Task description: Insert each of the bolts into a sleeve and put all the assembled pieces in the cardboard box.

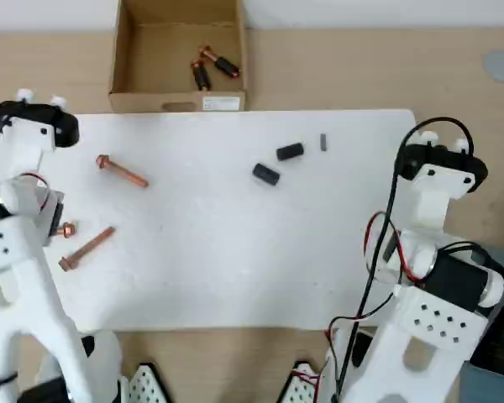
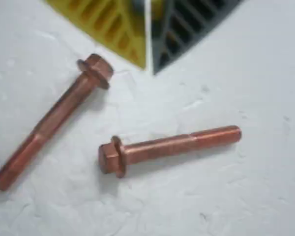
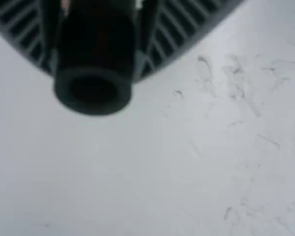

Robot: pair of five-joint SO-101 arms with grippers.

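Note:
Three copper bolts lie at the left of the white mat (image 1: 235, 252): one (image 1: 122, 172) slanted near the back, one (image 1: 86, 248) nearer the front, and one (image 1: 65, 229) half hidden beside the left arm. In the left wrist view, two bolts (image 2: 169, 146) (image 2: 49, 123) lie just below my left gripper (image 2: 148, 64), whose yellow and black fingers are shut on nothing. My right gripper (image 3: 96, 44) is shut on a black sleeve (image 3: 93, 91), bore facing the camera, just above the mat. Two more black sleeves (image 1: 290, 152) (image 1: 266, 174) lie right of the mat's centre.
The cardboard box (image 1: 134, 92) stands behind the mat at the back left and holds two assembled pieces (image 1: 201, 75) (image 1: 219, 61). A small grey piece (image 1: 323, 142) lies near the sleeves. The arm bases stand at the front corners.

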